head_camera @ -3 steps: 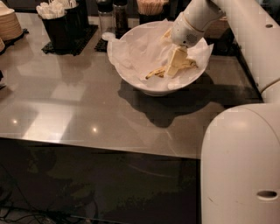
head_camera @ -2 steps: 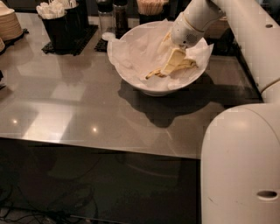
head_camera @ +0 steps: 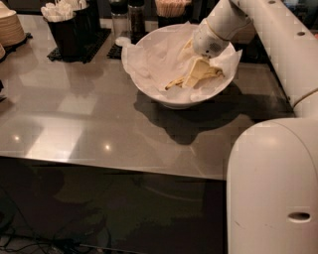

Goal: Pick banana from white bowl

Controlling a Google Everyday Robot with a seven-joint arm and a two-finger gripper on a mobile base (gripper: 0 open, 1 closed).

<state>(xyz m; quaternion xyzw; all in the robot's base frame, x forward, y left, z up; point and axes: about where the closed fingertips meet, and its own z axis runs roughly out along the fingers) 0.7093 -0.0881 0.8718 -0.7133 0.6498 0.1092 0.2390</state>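
**Toward the upper middle of the frame: end effector lowered into the white bowl by the banana**

In the camera view, the white bowl (head_camera: 169, 100) is sitting on the grey table (head_camera: 74, 114), toward its far edge and right of centre. Crumpled white paper (head_camera: 154, 54) is lining it and spilling over its rim. The banana (head_camera: 174, 83) is lying inside the bowl, low on the paper in the right half, showing as a dull yellow curve.

The end effector (head_camera: 198, 74) is reaching down into the bowl from the upper right, its tan tip sitting over the banana's middle. It is open, though how far cannot be told, and is not gripping the banana. The white arm (head_camera: 268, 30) is running from the upper right corner to it, and the robot's white body (head_camera: 273, 188) is filling the lower right.

Along the table's far edge, a black holder of white utensils (head_camera: 69, 30) is standing at the upper left. A stack of tan plates (head_camera: 10, 27) is sitting at the far left edge, and two dark shakers (head_camera: 128, 15) are standing behind the bowl.
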